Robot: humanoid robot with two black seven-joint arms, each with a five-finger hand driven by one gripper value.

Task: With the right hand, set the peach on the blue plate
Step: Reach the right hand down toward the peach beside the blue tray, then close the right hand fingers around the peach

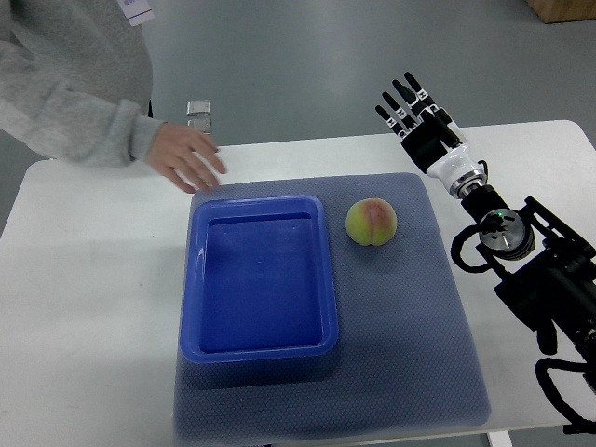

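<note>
1. Bright, even overhead light; colours read clearly across the white table (93, 279)
2. Shadows are soft and faint, a slim one under the peach (372, 222)
3. Mild sheen inside the blue plate (259, 279)
4. Focus is sharp throughout; the table's far edge bows slightly

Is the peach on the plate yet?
No. The peach sits on the mat, right of the empty plate; the right hand is open, away from it.

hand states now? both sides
Right hand: open, fingers spread, holding nothing, away from the peach.
Left hand: not in view.
</note>
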